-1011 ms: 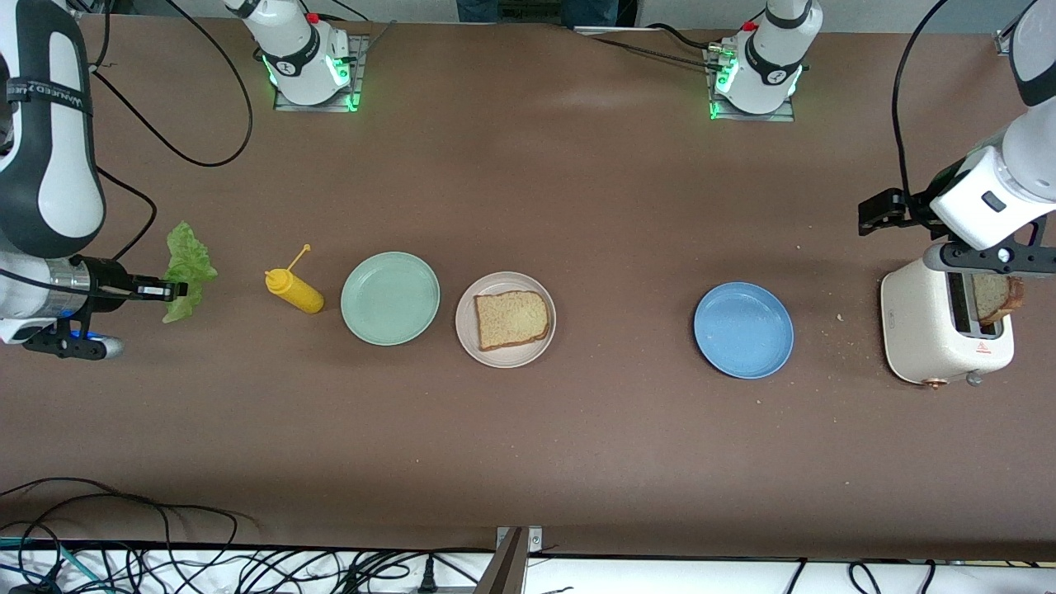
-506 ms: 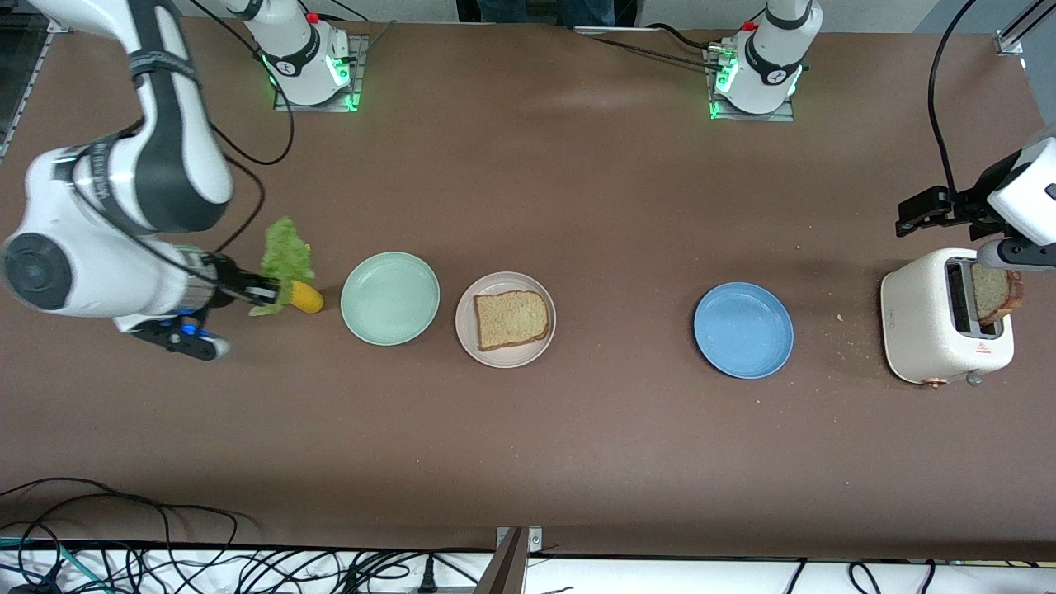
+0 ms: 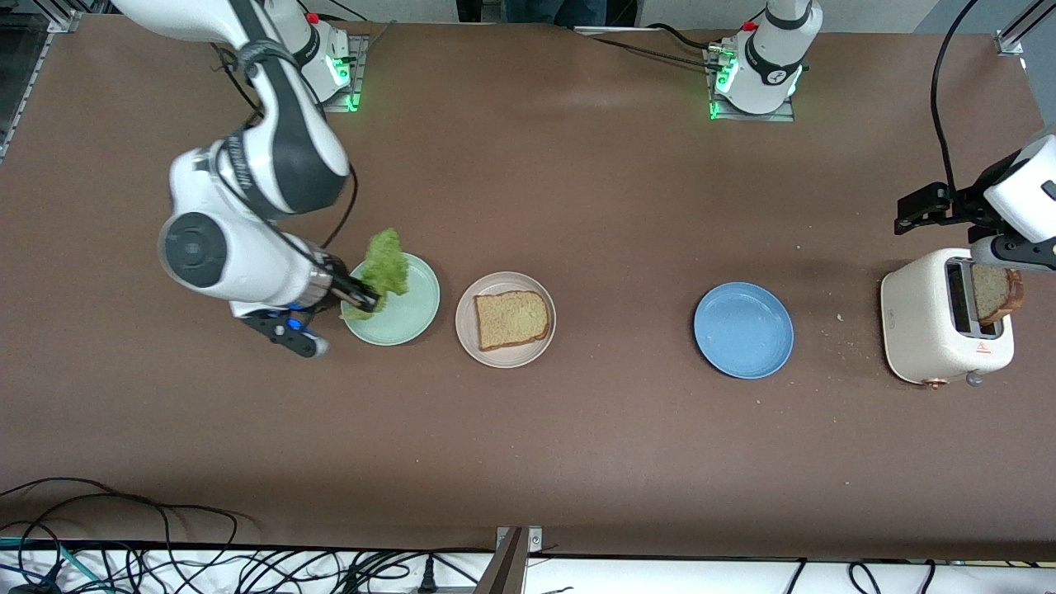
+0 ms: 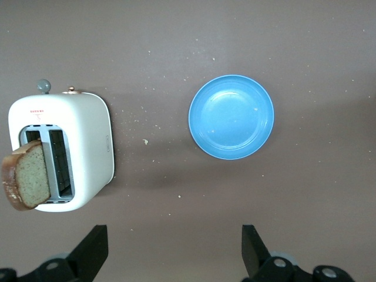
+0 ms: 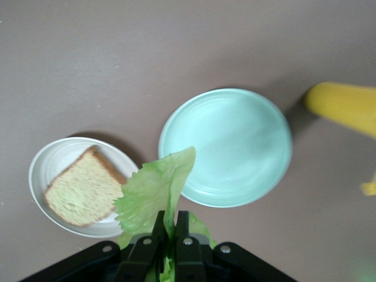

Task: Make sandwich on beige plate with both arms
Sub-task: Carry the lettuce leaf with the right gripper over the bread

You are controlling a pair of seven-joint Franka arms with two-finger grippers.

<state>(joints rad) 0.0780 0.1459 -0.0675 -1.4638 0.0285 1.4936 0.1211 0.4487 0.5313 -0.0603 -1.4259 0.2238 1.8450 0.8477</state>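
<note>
My right gripper (image 3: 365, 299) is shut on a ruffled green lettuce leaf (image 3: 386, 266), held in the air over the rim of the mint-green plate (image 3: 408, 309). In the right wrist view the leaf (image 5: 154, 191) stands pinched between the fingers (image 5: 160, 218). Beside that plate, the beige plate (image 3: 503, 356) carries one bread slice (image 3: 511, 318). A second slice (image 3: 994, 293) sticks up from the white toaster (image 3: 920, 322) at the left arm's end. My left gripper (image 4: 174, 249) hangs open and empty above the table close to the toaster (image 4: 88, 141).
An empty blue plate (image 3: 742, 330) lies between the beige plate and the toaster. A yellow mustard bottle (image 5: 346, 106) lies next to the mint-green plate, hidden under my right arm in the front view. Crumbs dot the table near the toaster. Cables run along the front edge.
My right arm swept from its end of the table past the mustard bottle to over the mint-green plate, carrying the lettuce. The left gripper shifted slightly near the toaster, then held still.
</note>
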